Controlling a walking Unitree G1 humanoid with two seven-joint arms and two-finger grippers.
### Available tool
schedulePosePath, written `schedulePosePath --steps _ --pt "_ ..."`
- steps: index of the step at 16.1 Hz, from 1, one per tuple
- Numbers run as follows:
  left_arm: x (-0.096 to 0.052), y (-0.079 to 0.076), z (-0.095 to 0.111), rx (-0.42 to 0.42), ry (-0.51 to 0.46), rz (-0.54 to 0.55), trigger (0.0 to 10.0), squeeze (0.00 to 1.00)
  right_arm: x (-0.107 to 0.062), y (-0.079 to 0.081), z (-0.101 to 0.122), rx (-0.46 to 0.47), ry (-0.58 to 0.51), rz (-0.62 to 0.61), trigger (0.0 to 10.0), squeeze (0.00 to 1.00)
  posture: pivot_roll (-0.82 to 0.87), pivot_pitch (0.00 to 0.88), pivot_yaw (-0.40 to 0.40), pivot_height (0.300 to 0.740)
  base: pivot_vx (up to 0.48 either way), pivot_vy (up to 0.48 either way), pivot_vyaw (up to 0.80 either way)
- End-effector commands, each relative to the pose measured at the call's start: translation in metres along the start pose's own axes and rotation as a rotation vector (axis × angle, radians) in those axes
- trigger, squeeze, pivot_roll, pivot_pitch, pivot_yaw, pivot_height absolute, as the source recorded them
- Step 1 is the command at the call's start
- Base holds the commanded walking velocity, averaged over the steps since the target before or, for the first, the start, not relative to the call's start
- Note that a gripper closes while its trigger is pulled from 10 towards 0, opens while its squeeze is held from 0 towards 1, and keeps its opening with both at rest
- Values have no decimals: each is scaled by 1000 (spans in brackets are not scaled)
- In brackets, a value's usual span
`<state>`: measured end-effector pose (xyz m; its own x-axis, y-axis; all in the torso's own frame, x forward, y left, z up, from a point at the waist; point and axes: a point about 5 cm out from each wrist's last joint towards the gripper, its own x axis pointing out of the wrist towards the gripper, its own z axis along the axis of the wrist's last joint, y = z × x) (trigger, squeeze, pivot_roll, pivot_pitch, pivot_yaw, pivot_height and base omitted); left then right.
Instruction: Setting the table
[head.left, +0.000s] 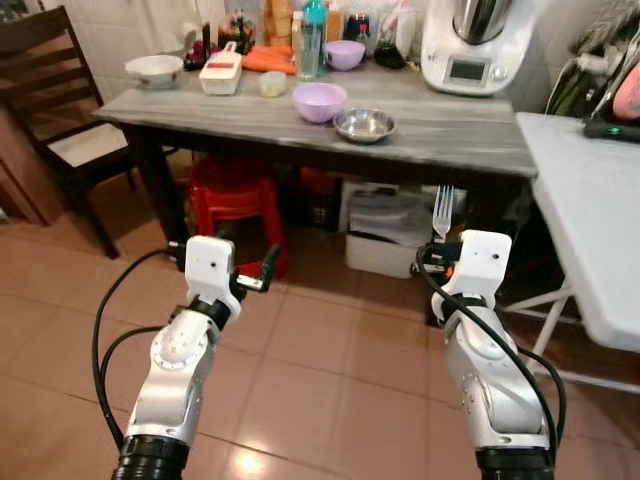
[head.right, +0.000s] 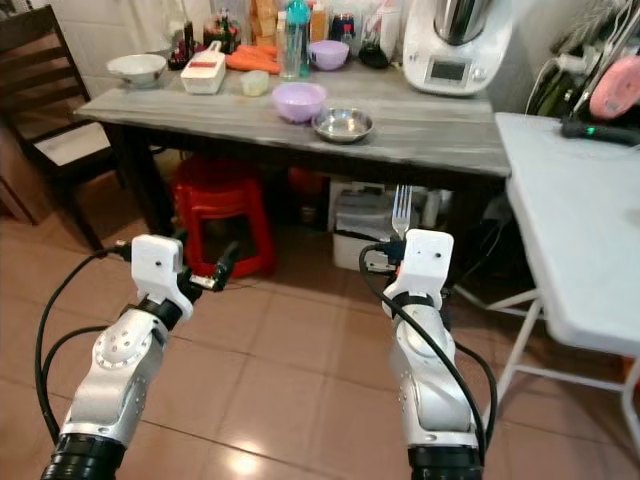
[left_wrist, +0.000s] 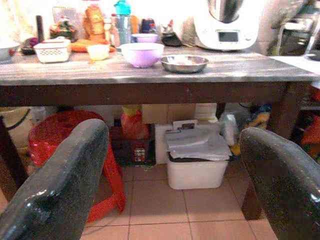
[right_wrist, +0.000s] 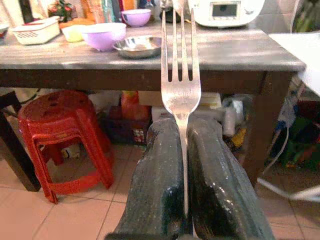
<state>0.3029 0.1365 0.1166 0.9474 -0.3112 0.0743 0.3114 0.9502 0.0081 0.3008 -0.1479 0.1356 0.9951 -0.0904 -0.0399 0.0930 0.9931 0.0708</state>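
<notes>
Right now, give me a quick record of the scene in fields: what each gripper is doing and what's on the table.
right gripper: shut on a fork, tines up
left gripper: open, holding nothing
table: grey wooden top, ahead of the robot
on table: steel bowl beside purple bowl; white appliance at the back
under table: red stool, white bin

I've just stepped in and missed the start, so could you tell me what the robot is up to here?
The robot is standing short of the grey table with a fork clamped upright in its right gripper, tines up. Its left gripper is open and holds nothing. On the table sit a purple bowl and a steel bowl; the fork is not yet laid down.
</notes>
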Motion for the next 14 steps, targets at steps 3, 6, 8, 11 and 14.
schedulePosePath --steps 3,6,8,11,14 --pt "1 -7 6 -18 -25 -58 10000 0 0 -8 2 0 -4 -28 10000 0 -50 0 -12 740 0 0 0" --pt "1 -8 6 -31 -32 -67 10000 0 0 -9 2 0 -3 -27 10000 0 -51 0 -13 740 289 0 0" --pt "1 -9 6 -37 -34 -73 10000 0 -1 -9 1 1 0 -27 10000 0 -53 0 -12 740 338 0 0" --pt "1 -10 7 -41 -37 -80 10000 0 0 -8 1 -1 -1 -22 10000 0 -53 0 -12 740 361 0 0" --pt "1 -10 7 -43 -37 -81 10000 0 0 -7 1 -4 -1 -18 10000 0 -53 0 -12 740 372 0 0"
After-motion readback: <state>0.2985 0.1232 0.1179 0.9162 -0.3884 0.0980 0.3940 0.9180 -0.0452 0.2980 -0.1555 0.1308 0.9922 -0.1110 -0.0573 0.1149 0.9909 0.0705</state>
